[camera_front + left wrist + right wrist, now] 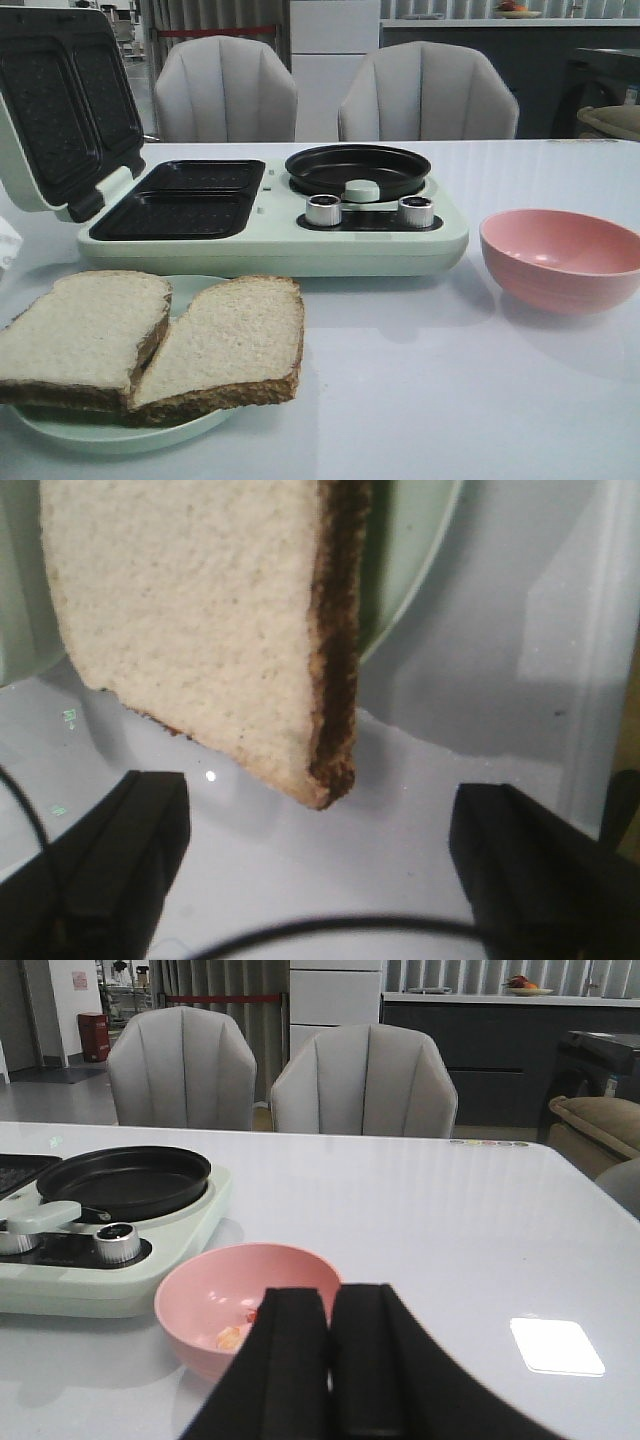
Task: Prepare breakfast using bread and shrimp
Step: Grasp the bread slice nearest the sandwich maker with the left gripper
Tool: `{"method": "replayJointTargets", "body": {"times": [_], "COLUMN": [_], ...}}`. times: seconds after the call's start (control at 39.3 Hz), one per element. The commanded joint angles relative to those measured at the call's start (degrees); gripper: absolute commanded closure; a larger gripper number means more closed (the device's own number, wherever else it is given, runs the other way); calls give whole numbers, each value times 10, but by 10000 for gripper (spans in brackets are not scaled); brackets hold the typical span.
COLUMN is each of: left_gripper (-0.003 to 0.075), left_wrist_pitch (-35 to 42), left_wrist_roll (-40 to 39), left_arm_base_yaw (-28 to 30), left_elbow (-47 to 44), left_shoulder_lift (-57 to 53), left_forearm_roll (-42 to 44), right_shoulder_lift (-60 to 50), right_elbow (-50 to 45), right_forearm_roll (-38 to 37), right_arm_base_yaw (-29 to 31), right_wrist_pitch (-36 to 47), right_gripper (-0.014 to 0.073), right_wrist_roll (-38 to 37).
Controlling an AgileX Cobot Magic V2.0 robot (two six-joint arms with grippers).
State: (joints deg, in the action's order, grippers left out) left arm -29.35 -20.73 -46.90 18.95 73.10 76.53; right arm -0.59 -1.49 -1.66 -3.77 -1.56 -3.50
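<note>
Pink bowl (562, 258) beside mint-green breakfast maker (270, 215), bread (150, 340) in front.

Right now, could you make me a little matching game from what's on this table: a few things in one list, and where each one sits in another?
Things:
1. bread
2. shrimp
3. round pan
4. lid

Places:
A. in the pink bowl
B. on the pale green plate
C. swung up, at the cooker's left end
D. on the cooker, behind the two knobs

Pairs: 1-B, 2-A, 3-D, 4-C
</note>
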Motion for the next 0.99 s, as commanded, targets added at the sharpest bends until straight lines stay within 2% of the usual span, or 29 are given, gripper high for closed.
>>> {"method": "replayJointTargets", "body": {"times": [0.0, 0.31, 0.51, 0.74, 0.81, 0.97], "left_gripper": [134, 134, 134, 143, 207, 449], "left_wrist_pitch": [-5, 19, 4, -4, -5, -24], "left_wrist_roll": [-13, -19, -63, -66, -66, -66], "left_arm_base_yaw": [10, 13, 25, 31, 31, 31], "left_elbow": [19, 62, 100, 122, 122, 122], "left_shoulder_lift": [11, 71, 129, 159, 162, 162], "left_forearm_roll": [37, 41, 49, 59, 60, 57], "right_shoulder_lift": [-13, -13, -13, -13, -13, -13], "right_elbow": [9, 9, 9, 9, 9, 9], "right_forearm_roll": [0, 0, 0, 0, 0, 0], "right_arm_base_yaw": [2, 2, 2, 2, 2, 2], "right_wrist_pitch": [53, 53, 53, 53, 53, 53], "right_gripper": [440, 440, 440, 440, 440, 440], "right_wrist_roll": [4, 4, 4, 4, 4, 4]}}
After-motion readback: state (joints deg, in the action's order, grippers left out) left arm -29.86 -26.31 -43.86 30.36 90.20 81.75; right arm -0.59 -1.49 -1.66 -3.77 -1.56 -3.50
